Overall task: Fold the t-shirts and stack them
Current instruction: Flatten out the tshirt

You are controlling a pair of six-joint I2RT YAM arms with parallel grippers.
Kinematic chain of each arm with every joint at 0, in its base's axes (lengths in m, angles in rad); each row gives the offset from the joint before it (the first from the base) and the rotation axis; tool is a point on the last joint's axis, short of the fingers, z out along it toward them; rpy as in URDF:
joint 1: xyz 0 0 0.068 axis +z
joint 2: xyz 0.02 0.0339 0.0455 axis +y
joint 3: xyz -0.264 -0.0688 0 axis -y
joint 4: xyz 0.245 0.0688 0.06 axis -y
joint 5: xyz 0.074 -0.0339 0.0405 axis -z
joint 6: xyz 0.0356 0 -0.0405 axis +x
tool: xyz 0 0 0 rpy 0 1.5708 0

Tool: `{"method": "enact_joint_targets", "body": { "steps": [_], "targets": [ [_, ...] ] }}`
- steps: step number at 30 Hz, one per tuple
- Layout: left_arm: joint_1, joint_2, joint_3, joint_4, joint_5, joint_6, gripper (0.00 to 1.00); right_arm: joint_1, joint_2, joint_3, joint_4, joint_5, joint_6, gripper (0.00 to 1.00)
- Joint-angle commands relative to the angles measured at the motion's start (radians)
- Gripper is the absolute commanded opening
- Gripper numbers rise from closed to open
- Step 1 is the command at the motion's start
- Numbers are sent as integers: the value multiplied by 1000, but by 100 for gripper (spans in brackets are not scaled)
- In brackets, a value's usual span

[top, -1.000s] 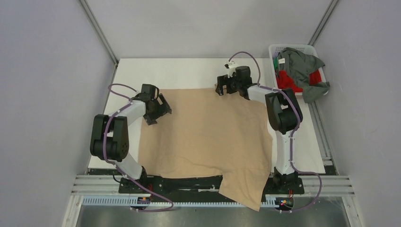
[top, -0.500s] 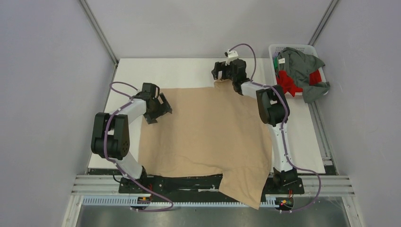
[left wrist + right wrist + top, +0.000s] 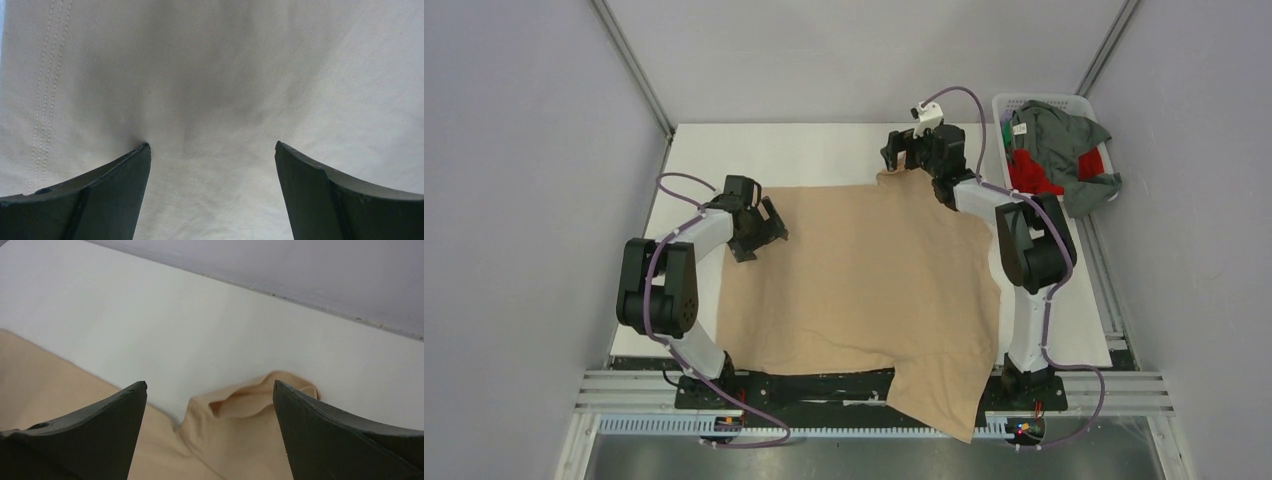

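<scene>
The tan-beige t-shirt lies spread flat over the middle of the table, one flap hanging over the near edge. My left gripper is open at its left far edge, jaws wide on the cloth, beside a stitched hem. My right gripper is open just above the shirt's far corner, which lies bunched in a small raised fold between the jaws. The grey-green t-shirt and the red t-shirt lie crumpled in the basket.
The white lattice basket stands at the far right corner, with the grey-green shirt drooping over its right side. Bare white table shows beyond the tan shirt. Grey walls enclose the table on three sides.
My right gripper moved toward the far edge, then slightly right, and the tan shirt's far corner now pokes out farther. The left arm has not moved.
</scene>
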Motion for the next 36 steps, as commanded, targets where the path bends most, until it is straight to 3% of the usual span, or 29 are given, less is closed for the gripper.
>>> {"method": "enact_joint_targets", "body": {
  "steps": [1, 8, 17, 22, 28, 33, 36],
  "targets": [
    [4, 50, -30, 43, 11, 40, 100, 8, -127, -161, 60, -36, 32, 98],
    [4, 46, -35, 43, 9, 42, 100, 23, -82, -206, 57, -71, 84, 98],
    [3, 43, -23, 14, -21, 51, 100, 38, 70, -91, 29, -66, 182, 98],
    [3, 50, -8, -3, -44, 51, 100, 47, 100, -119, 104, -65, 252, 98],
    [4, 50, -12, -2, -48, 52, 100, 52, 261, 121, 33, 3, 269, 98],
    [4, 57, -22, 5, -49, 49, 100, 52, 450, 482, -98, 52, 253, 98],
    [3, 48, -12, -8, -63, 34, 100, 52, 450, 534, -139, 70, 210, 98]
  ]
}}
